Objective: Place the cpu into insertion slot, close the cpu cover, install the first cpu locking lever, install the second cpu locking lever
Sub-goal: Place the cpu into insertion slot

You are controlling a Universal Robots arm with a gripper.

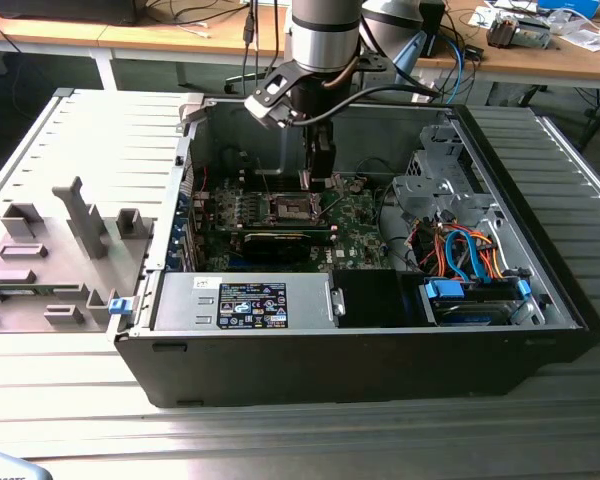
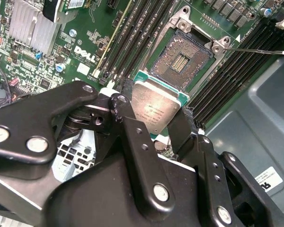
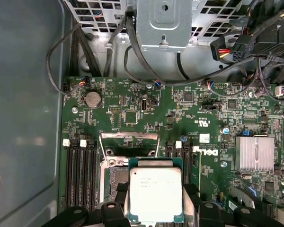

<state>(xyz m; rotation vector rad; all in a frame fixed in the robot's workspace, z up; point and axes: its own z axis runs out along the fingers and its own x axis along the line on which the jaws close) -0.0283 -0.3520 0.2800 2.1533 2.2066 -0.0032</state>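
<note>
Your exterior view looks down from afar into the open case point(image 1: 330, 370). Both wrist views peer closely past the hand point(image 2: 154, 113) point(image 3: 155, 194), sharing the slot point(image 2: 181, 59) point(image 3: 114, 178).

Ribbed grey metal table point(image 1: 380, 440), open black computer case point(image 1: 330, 370), grey plastic fixtures point(image 1: 80, 228)

Small flat square cpu point(image 2: 156, 109) point(image 3: 155, 193), dull silver-grey metal face with faint print and a thin green rim: clamped at two opposite edges in the black tool point(image 2: 154, 124), clear of the board, tilted, metal face turned toward both wrist views, hanging just beside and partly over the socket. Square insertion slot point(image 2: 182, 57) point(image 1: 288, 207), dark pin field inside a silvery metal rim, set in green circuit board point(image 3: 132, 101): uncovered, pins exposed. Thin silvery cpu cover point(image 3: 129, 140), a metal frame plate with a square window: swung up off the slot, standing at the slot's edge on the side toward the drive cage.
</note>
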